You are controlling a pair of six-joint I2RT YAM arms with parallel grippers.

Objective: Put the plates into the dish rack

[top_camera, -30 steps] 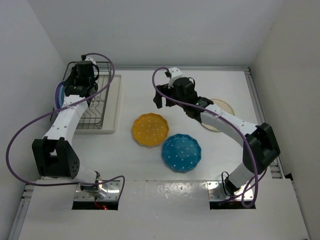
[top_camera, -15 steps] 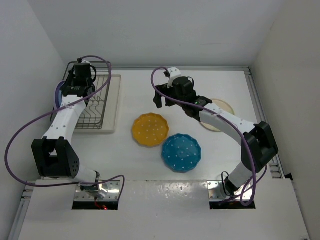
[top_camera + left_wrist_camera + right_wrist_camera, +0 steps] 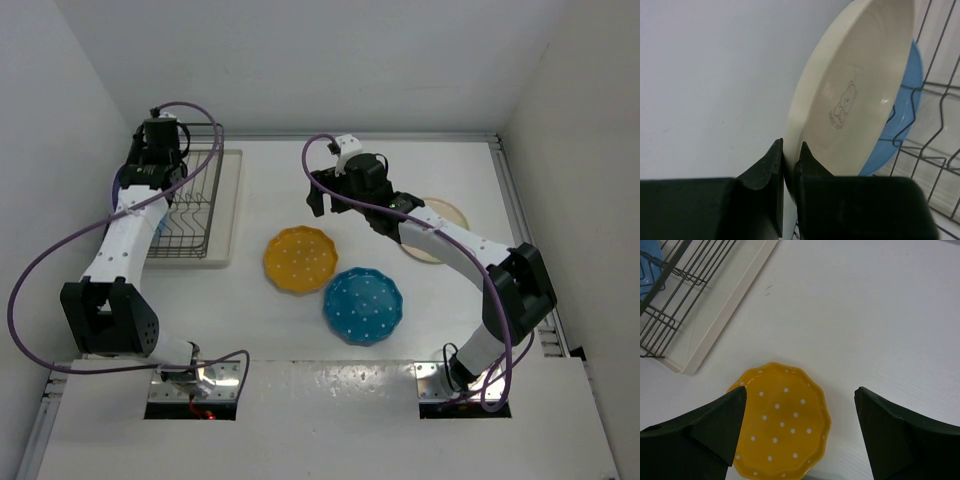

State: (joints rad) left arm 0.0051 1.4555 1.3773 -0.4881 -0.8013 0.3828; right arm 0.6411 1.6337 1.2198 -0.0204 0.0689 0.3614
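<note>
My left gripper (image 3: pixel 790 147) is shut on the rim of an off-white plate (image 3: pixel 860 95) with a small bear mark, held on edge. A light blue plate (image 3: pixel 907 115) stands right behind it in the dark wire dish rack (image 3: pixel 935 107). From above, the left gripper (image 3: pixel 152 152) is over the rack's (image 3: pixel 192 205) far left corner. My right gripper (image 3: pixel 800 395) is open and empty above the yellow dotted plate (image 3: pixel 782 422), which lies flat mid-table (image 3: pixel 300 260). The teal dotted plate (image 3: pixel 363 305) lies beside it. A cream plate (image 3: pixel 447 214) lies partly under the right arm.
The rack sits on a flat cream tray (image 3: pixel 226 215), also seen in the right wrist view (image 3: pixel 725 305). White walls close in on the left, back and right. The left wall is right beside the held plate.
My left gripper has moved only slightly over the far left corner of the rack with the plate in it. The right arm has hardly moved.
</note>
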